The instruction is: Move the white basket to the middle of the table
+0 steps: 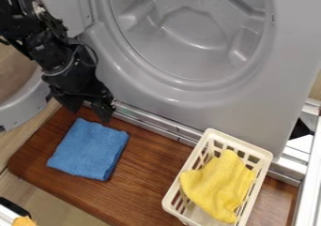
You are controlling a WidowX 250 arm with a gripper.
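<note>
At the upper left, the gripper (89, 111) hangs over the far left part of the brown wooden table (147, 173). Its two fingers are spread open with nothing between them. The white basket (241, 143), slatted and rectangular, stands upright on the right part of the table, well to the right of the gripper. A crumpled yellow cloth (218, 185) lies inside it and covers much of its bottom.
A folded blue cloth (91, 148) lies on the left of the table, just below the gripper. Behind the table rises a grey machine front (182, 96) with a round recess. A metal rail (156, 125) runs along the table's back edge.
</note>
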